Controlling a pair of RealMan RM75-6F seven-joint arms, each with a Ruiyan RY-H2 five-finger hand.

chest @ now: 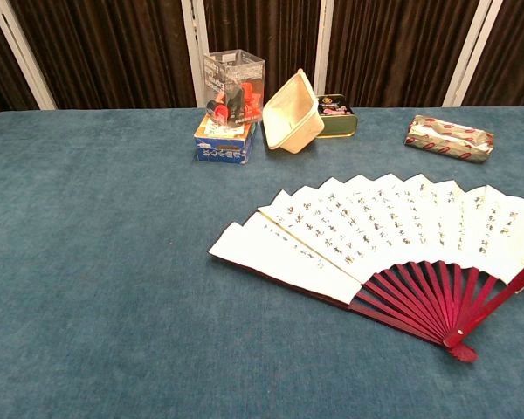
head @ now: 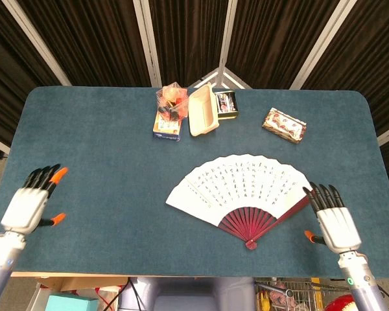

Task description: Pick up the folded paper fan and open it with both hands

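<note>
Paper fan spread open, flat on the blue table; both hands empty.

The fan is seen fully unfolded near the table's front right, white leaf with script facing up, red ribs converging at the pivot toward the front edge. The right hand is held just beside the fan's right guard stick, fingers extended and apart, touching nothing. The left hand is placed at the front left edge, well apart from the fan, fingers likewise spread, nothing held. A cream tray, a clear box and a patterned packet are noted along the back.
</note>
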